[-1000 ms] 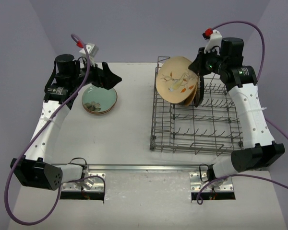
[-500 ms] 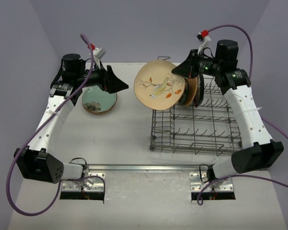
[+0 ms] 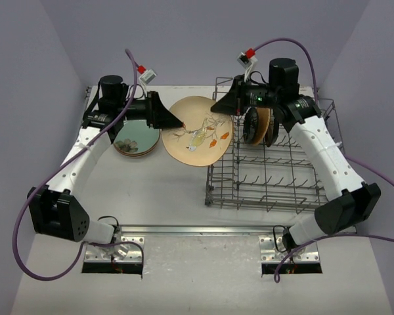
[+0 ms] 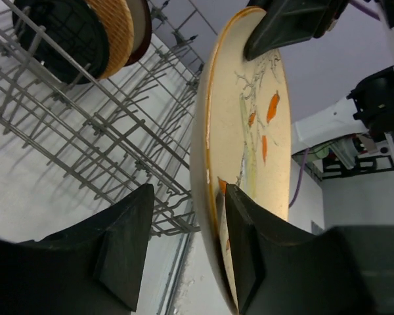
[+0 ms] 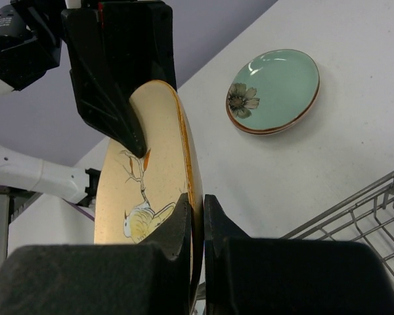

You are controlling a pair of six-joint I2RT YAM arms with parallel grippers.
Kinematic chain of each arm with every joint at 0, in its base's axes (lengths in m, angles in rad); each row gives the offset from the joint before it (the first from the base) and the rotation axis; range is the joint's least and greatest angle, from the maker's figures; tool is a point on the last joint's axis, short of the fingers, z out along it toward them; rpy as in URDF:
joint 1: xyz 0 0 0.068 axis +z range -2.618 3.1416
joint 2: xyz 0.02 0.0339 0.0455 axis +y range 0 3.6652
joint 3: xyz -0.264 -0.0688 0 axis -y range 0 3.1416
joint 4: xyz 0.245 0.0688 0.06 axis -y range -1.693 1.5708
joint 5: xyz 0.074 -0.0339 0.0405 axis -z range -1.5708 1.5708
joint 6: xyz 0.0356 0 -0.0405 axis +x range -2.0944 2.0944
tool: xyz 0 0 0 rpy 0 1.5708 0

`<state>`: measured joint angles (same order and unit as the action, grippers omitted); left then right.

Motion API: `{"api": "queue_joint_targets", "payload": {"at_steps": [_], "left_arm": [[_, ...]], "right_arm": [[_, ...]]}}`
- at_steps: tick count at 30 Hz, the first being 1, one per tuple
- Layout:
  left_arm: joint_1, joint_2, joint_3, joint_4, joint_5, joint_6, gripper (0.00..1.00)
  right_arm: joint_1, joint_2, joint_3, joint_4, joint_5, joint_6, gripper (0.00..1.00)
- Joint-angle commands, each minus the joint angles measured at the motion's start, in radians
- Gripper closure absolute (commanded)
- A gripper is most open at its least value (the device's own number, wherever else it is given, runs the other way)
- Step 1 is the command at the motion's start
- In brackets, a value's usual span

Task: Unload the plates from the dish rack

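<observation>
Handover of the cream bird-patterned plate is the step in hand. The plate stands on edge in the air, between the dish rack on the right and the pale green plate stacked on the table at far left.

The right gripper is clamped on the plate's rim. The left gripper straddles the opposite rim at medium width. One finger sits close against the patterned face. The other finger stands off the back with a gap showing, so it has no grip yet.

1. Seat the rim deep between the left jaws; a shallow pinch on a glazed edge would likely pivot.
2. Close the left jaws firmly.
3. Only then release the right jaws.
4. Draw the right arm back rightward, clear of the tan-orange and black plates in the rack's far row.
</observation>
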<state>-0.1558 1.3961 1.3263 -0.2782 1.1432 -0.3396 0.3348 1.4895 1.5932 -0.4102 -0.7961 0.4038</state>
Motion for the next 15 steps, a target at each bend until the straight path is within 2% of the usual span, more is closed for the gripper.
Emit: {"api": "queue_joint_targets", "payload": {"at_steps": [1, 2, 3, 5, 6, 10, 12, 13, 15], "left_arm": [[0.003, -0.004, -0.043, 0.147, 0.099, -0.101, 0.74], [0.008, -0.007, -0.051, 0.158, 0.106, -0.113, 0.87], [0.014, -0.009, -0.062, 0.177, 0.109, -0.123, 0.94], [0.045, -0.011, -0.081, 0.217, 0.121, -0.176, 1.00], [0.060, -0.011, -0.092, 0.239, 0.126, -0.195, 1.00], [0.178, -0.006, -0.137, 0.343, 0.142, -0.288, 1.00], [0.233, 0.000, -0.146, 0.349, 0.145, -0.295, 1.00], [0.254, 0.004, -0.147, 0.346, 0.151, -0.296, 1.00], [0.330, 0.011, -0.148, 0.344, 0.170, -0.298, 1.00]], "right_arm": [[0.010, 0.014, 0.053, 0.125, -0.030, 0.054, 1.00], [0.012, 0.020, 0.058, 0.122, -0.023, 0.053, 1.00], [0.012, 0.023, 0.060, 0.120, -0.014, 0.050, 1.00], [0.012, 0.030, 0.065, 0.110, -0.005, 0.050, 1.00], [0.012, 0.034, 0.067, 0.108, -0.002, 0.050, 0.97], [0.012, 0.050, 0.084, 0.078, 0.061, 0.049, 0.71], [0.012, 0.055, 0.092, 0.061, 0.112, 0.044, 0.48], [0.012, 0.055, 0.095, 0.054, 0.140, 0.044, 0.40], [0.012, 0.054, 0.101, 0.026, 0.230, 0.032, 0.30]]}}
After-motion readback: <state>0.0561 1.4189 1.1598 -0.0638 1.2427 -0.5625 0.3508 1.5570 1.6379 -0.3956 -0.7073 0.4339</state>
